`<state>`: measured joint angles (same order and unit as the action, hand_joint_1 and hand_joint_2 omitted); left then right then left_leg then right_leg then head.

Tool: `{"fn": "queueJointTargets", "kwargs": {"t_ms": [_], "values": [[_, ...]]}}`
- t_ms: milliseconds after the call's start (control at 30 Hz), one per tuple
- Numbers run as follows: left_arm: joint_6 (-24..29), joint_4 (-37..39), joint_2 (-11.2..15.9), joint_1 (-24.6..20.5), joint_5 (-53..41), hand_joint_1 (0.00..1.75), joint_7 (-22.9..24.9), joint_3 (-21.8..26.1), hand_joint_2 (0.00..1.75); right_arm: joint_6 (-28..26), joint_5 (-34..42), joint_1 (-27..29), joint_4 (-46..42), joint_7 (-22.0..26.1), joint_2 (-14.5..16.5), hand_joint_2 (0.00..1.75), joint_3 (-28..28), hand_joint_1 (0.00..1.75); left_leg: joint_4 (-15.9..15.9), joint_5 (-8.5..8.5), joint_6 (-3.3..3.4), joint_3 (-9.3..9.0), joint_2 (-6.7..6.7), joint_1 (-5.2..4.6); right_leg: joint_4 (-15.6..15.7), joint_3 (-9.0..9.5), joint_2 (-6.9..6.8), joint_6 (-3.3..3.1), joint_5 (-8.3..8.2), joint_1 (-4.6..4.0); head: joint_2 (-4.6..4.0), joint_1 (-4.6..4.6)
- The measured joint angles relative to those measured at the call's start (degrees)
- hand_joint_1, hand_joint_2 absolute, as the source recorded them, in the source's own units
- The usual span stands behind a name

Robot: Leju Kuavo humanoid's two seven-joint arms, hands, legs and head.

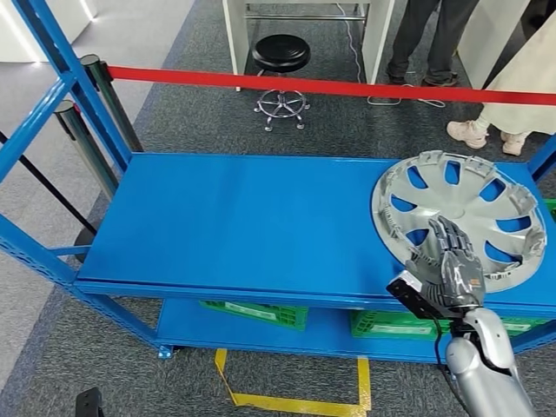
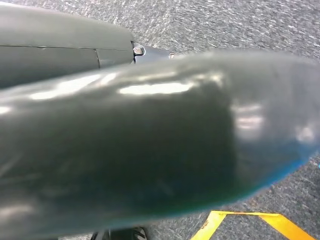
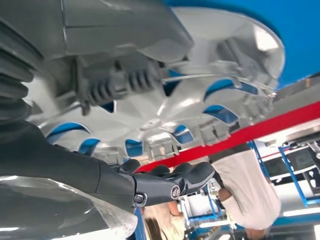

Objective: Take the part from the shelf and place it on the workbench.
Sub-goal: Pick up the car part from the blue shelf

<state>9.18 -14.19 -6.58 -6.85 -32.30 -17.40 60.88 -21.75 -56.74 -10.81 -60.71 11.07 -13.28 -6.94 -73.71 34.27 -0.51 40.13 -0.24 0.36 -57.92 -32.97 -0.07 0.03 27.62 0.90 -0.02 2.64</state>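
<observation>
Right robot hand (image 1: 447,261) sits at the near rim of the hubcap (image 1: 459,217), fingers reaching up over the silver face. From the right wrist view I see dark fingers (image 3: 170,182) extended on one side of the wheel cover (image 3: 170,100) and the thick grey parts of the hand on the other side, so the rim looks to lie between them. I cannot tell whether the fingers are actually bearing on it yet; I read this as a grasp being set, not a firm hold.

The hubcap lies flat on the upper deck of the blue shelf (image 1: 249,226), at its right end, part of its near edge at the shelf's front lip.

Left hand: I cannot tell its state.

Risks as I judge them:
- Thin, curved plastic rim; a grip at one edge of a wide disc could let it pivot or slip when lifted.
- Far edge may drag on the deck if raised unevenly.
- Red barrier tape (image 1: 327,85) and people (image 1: 505,78) stand beyond the shelf; a dropped cover could roll that way.
</observation>
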Motion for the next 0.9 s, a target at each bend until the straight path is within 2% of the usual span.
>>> {"fn": "queueJointTargets", "kwargs": {"t_ms": [33,67,133,167,233,333,400,467,500,533,567,633,667,700,733,833,900], "values": [[0.0,0.0,0.0,0.1,0.0,0.00,0.0,0.0,0.00,0.0,0.0,0.0,0.2,0.0,0.0,1.75,0.1,0.00,-0.5,-0.49,0.05,0.24,0.00,0.01,0.0,0.04,0.03,-0.01,0.02,0.00,0.00,0.01],[0.0,0.0,0.0,0.1,0.0,0.00,0.0,0.0,0.00,0.0,0.0,0.1,0.3,0.0,0.0,1.75,0.1,0.00,1.2,-2.03,0.18,-0.51,0.00,0.01,0.0,0.13,0.07,-0.01,0.05,0.00,0.00,0.01],[0.0,0.0,0.1,0.1,0.0,0.00,0.0,0.0,0.00,0.0,0.0,0.0,0.5,0.0,0.0,1.75,0.2,0.00,8.4,-5.97,0.63,-3.80,-0.02,-0.05,0.0,0.34,0.14,0.11,0.18,-0.07,0.00,-0.01],[0.0,0.0,0.2,0.1,0.0,0.00,0.0,0.0,0.00,0.1,0.0,0.0,0.5,0.0,0.0,1.75,0.2,0.00,11.7,-7.08,0.84,-5.29,-0.04,-0.13,-0.1,0.33,0.17,0.26,0.26,-0.16,0.00,-0.02],[0.0,0.0,0.3,0.0,0.0,0.00,0.0,0.0,0.00,0.4,0.1,0.0,0.7,0.0,-0.1,1.75,0.2,0.00,14.6,-7.33,1.18,-6.44,-0.08,-0.33,-0.1,0.11,0.17,0.76,0.23,-0.31,0.01,-0.06],[0.0,0.0,0.3,0.1,0.0,0.00,0.0,0.0,0.00,1.1,0.3,0.1,0.9,0.0,-0.4,1.75,0.3,0.00,15.4,-7.56,2.06,-6.56,-0.07,-0.21,-0.4,-0.31,0.13,1.70,0.64,-0.17,0.01,-0.11],[-0.1,0.0,0.3,0.2,0.1,0.00,-0.1,0.0,0.00,1.4,0.4,0.1,1.1,0.0,-0.9,1.75,0.5,0.00,15.8,-7.82,2.72,-6.76,-0.03,0.02,-4.1,-2.14,0.13,2.15,3.04,-0.12,0.01,-0.39],[-0.3,0.0,0.3,0.2,0.1,0.00,-0.1,0.0,0.00,1.7,0.5,0.3,1.3,0.0,-1.3,1.75,0.7,0.00,15.8,-7.81,2.96,-6.73,-0.01,-0.02,-11.5,-5.64,0.13,2.44,6.42,-0.14,0.00,-0.61],[-0.3,0.0,0.3,0.2,0.1,0.00,-0.1,0.0,0.00,1.9,0.5,0.5,1.4,-0.1,-1.4,1.75,0.9,0.00,15.8,-7.79,2.99,-6.73,0.00,-0.04,-14.5,-7.11,0.12,2.55,7.27,-0.14,0.00,-0.60],[-0.3,0.0,0.4,0.3,0.1,0.00,-0.1,0.0,0.00,2.0,0.5,0.8,1.5,-0.1,-1.6,1.75,1.1,0.00,15.8,-7.78,3.00,-6.74,-0.01,-0.05,-15.7,-7.79,0.12,2.62,7.12,-0.13,0.00,-0.61],[-0.4,0.0,0.4,0.3,0.2,0.00,-0.2,0.0,0.00,2.3,0.6,0.9,1.5,-0.1,-1.8,1.75,1.3,0.00,15.8,-7.75,2.98,-6.77,-0.02,-0.05,-14.6,-7.38,0.11,2.62,5.90,-0.13,0.00,-0.62],[-0.4,0.0,0.3,0.3,0.2,0.00,-0.3,0.0,0.00,3.3,1.2,0.9,1.5,-0.1,-2.3,1.75,1.9,0.00,15.7,-7.63,2.80,-6.88,-0.06,-0.03,-7.4,-4.01,0.06,2.45,1.98,-0.13,0.00,-0.65],[-0.4,0.0,0.3,0.3,0.2,0.00,-0.3,0.0,0.00,4.1,1.5,0.9,1.6,0.0,-2.5,1.75,2.2,0.00,15.5,-7.51,2.59,-6.83,-0.08,-0.14,-3.8,-2.07,0.06,2.30,0.73,-0.18,0.00,-0.64],[-0.4,0.0,0.3,0.3,0.2,0.00,-0.3,0.0,0.00,5.1,1.8,0.9,1.6,0.0,-2.8,1.75,2.4,0.00,15.4,-7.45,2.32,-6.75,-0.10,-0.23,-1.3,-0.75,0.08,2.11,0.10,-0.24,0.01,-0.60],[-0.4,0.0,0.4,0.3,0.2,0.00,-0.3,0.0,0.00,5.9,1.9,0.9,1.8,0.0,-3.1,1.75,2.6,0.00,15.3,-7.43,2.06,-6.64,-0.10,-0.33,-0.2,-0.13,0.14,1.91,0.10,-0.30,0.01,-0.56],[-0.4,0.0,0.5,0.3,0.2,0.00,-0.2,0.0,0.00,7.2,0.8,0.5,2.7,-1.0,-3.6,1.75,2.9,0.00,15.1,-7.18,1.33,-6.68,-0.06,-0.38,0.2,0.20,0.28,1.11,0.07,-0.21,0.01,-0.49],[-0.4,0.0,0.6,0.2,0.2,0.00,-0.2,0.0,0.00,7.3,-0.5,-0.4,3.7,-2.2,-3.7,1.75,2.9,0.00,12.1,-5.06,0.70,-5.67,-0.03,-0.30,0.4,0.52,0.21,0.44,-0.05,0.00,0.00,-0.34]]}}
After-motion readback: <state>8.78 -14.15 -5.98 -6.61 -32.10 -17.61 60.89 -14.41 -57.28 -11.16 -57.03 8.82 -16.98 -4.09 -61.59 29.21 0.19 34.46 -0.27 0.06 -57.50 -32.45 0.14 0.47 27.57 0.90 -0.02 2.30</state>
